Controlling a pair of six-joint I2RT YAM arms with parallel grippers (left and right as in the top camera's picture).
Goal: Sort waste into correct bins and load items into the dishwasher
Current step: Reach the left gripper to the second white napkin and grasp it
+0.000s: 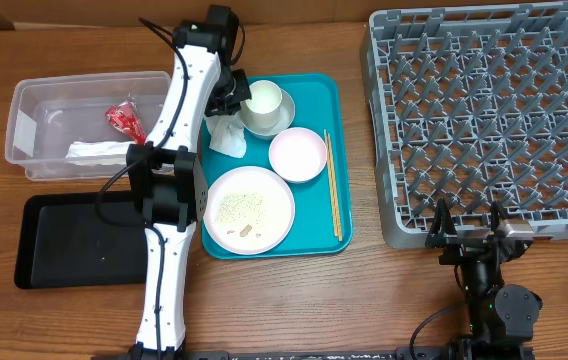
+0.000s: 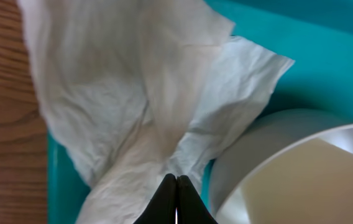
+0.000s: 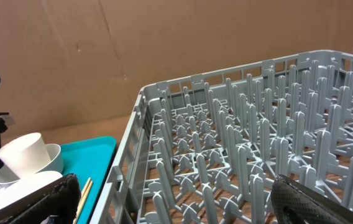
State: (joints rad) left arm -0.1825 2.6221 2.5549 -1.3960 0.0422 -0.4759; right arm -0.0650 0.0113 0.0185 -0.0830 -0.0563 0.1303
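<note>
Wooden tabletop [image 1: 364, 300] carries the grey dish rack [image 1: 484, 110], right jaws wide and empty beside it; on the teal tray [image 1: 314, 100], left jaws are shut just over the crumpled napkin [image 2: 133, 93]: light, limp, probably tearable, best held at a bunched fold

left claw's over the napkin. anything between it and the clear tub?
Nothing visible on the table. The napkin lies at the teal tray's left edge, with the clear tub further left. Only the left arm's own link crosses that gap overhead.
</note>
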